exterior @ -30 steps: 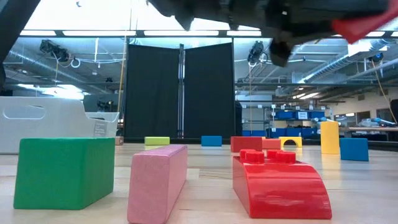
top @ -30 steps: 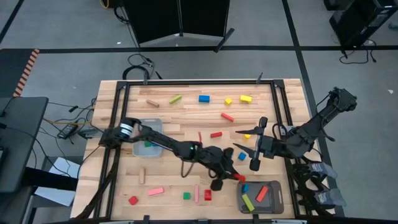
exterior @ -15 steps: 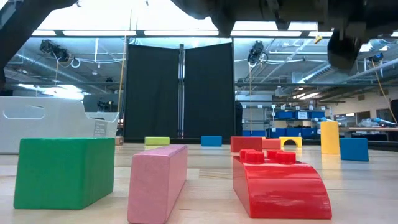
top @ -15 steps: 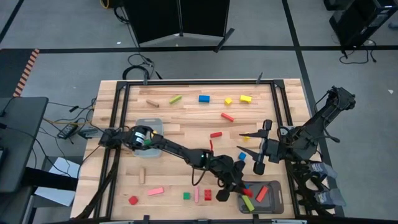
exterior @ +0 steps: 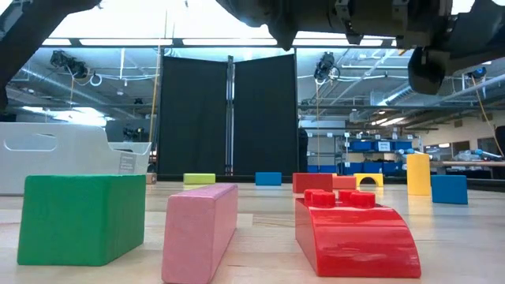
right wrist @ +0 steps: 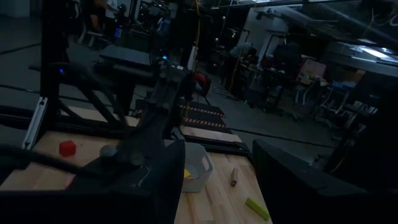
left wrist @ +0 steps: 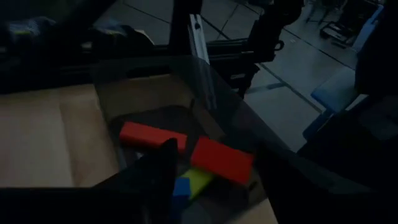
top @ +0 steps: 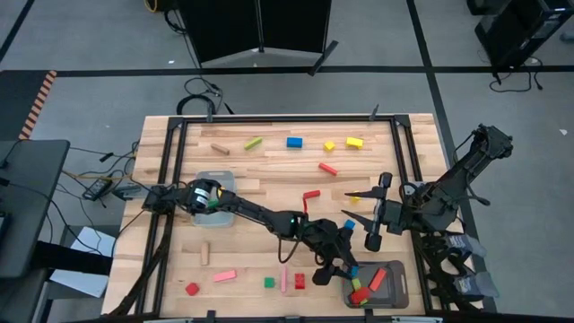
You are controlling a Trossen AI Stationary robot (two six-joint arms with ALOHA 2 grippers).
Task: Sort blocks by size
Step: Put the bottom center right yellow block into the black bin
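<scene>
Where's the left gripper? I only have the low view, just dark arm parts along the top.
Observer: The left gripper hangs over the grey tray on the table's right side.
Operator: Holding anything?
Observer: No. Its fingers are open with nothing between them. Two red bars lie in the tray.
Operator: Right arm?
Observer: The right gripper waits farther up the table from the tray, open and empty.

No text, label, brand, number or sign can be read in any of the views, neither on the painted blocks nor on the grey trays, the arms, the wooden table or the room's equipment behind it.
</scene>
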